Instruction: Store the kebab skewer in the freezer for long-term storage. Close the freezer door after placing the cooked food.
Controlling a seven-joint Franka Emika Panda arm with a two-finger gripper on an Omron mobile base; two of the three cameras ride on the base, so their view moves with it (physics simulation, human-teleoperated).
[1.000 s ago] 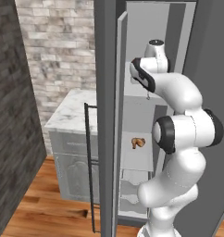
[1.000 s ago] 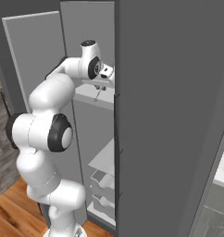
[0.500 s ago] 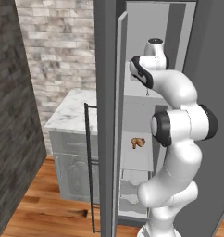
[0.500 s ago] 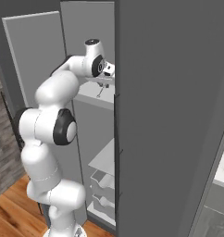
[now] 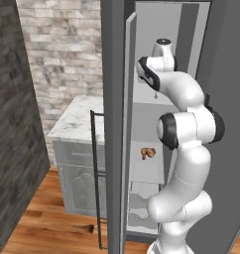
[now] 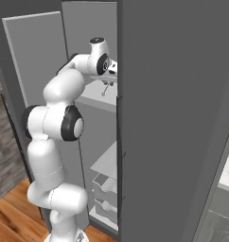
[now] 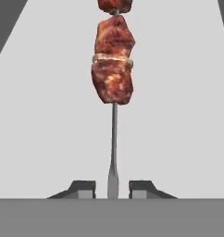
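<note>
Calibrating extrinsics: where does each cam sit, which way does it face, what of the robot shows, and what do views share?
Left base view: behind-left of the arm, facing the freezer past its open door; arm lower right.
Right base view: behind-right, facing the freezer's side wall; arm at left, hand on the upper shelf.
Hand view: on the hand, looking along the gripper at the skewer over the shelf.
Shared: both base views show arm, door, skewer.

Both base views look forward from behind the arm, left and right of it, sharing the open freezer (image 5: pixel 156 129) interior at mid-frame. The hand view looks close along the kebab skewer (image 7: pixel 113 83) over a pale shelf.
</note>
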